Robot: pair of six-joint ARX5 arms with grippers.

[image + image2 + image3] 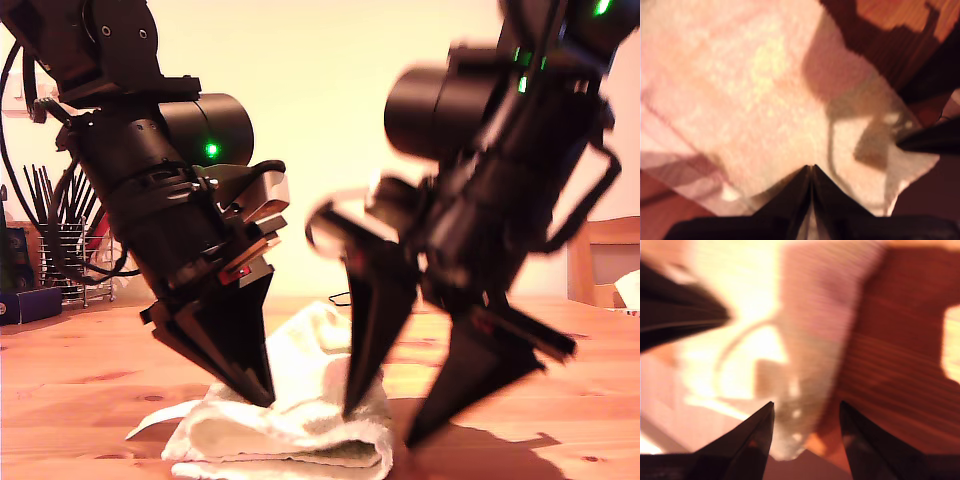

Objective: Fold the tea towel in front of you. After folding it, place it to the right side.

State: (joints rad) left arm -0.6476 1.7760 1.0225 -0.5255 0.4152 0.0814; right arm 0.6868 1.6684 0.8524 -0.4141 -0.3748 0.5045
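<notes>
My first gripper (255, 385), fingers pressed together, is pinning the folded tea towel (300, 425) at the tabletop's (80, 400) six o'clock edge. My second gripper (385, 425), fingers parted, is straddling its three o'clock hem; soft, light cloth, best pinched at corners.

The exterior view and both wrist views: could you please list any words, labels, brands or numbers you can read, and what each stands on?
No text can be read in any view.
The tea towel: no printed label legible; the wrist views are blurred.
My first gripper and my second gripper: no markings legible.
The dark-blue box at the exterior view's left: too small and blurred to read.
</notes>
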